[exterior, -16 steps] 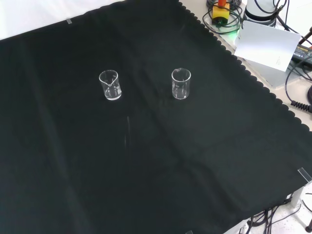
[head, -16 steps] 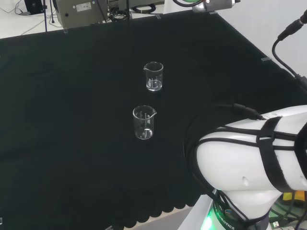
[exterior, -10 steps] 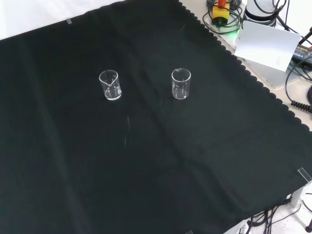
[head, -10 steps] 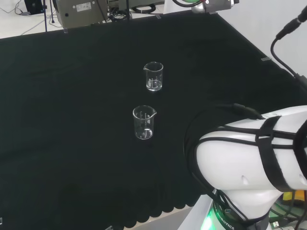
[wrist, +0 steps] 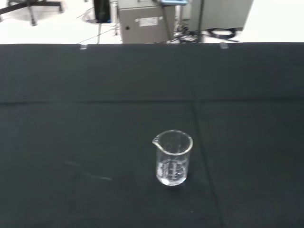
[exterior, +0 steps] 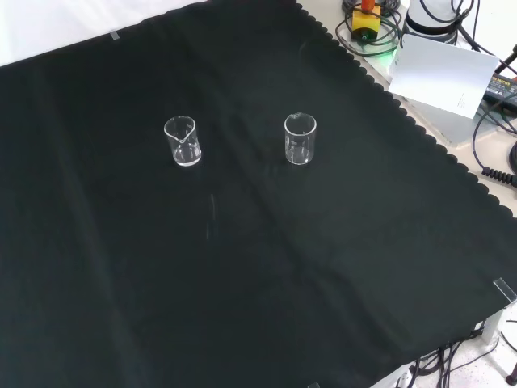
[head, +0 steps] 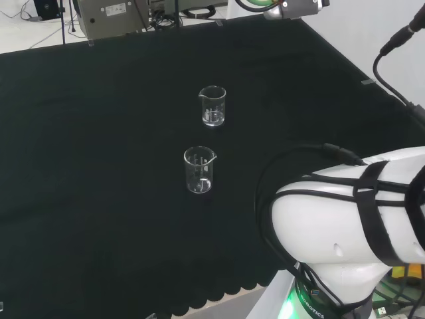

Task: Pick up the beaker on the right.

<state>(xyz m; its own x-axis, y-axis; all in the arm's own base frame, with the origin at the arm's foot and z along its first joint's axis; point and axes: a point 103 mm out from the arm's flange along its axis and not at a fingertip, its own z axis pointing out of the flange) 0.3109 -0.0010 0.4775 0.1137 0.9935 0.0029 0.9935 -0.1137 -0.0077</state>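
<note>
Two clear glass beakers stand upright and apart on the black cloth. In the head view one beaker (head: 212,106) is farther off with its spout to the left, and the other beaker (head: 199,171) is nearer. In the front view they stand side by side: the left beaker (exterior: 182,141) and the right beaker (exterior: 300,139). The wrist view looks over the cloth at a single beaker (wrist: 173,157), some way off, its spout to the left; I cannot tell for sure which one it is. The farther beaker in the head view seems to hold a little clear liquid; the nearer one looks empty.
The arm's white link (head: 352,226), wrapped with black cables, fills the head view's lower right. Beyond the cloth's scalloped edge lie a white card (exterior: 443,74), cables and a yellow object (exterior: 367,18). A grey equipment box (head: 113,13) stands past the far edge.
The part of the arm at the head view's top edge and its cable have shifted slightly. Both beakers stand where they were.
</note>
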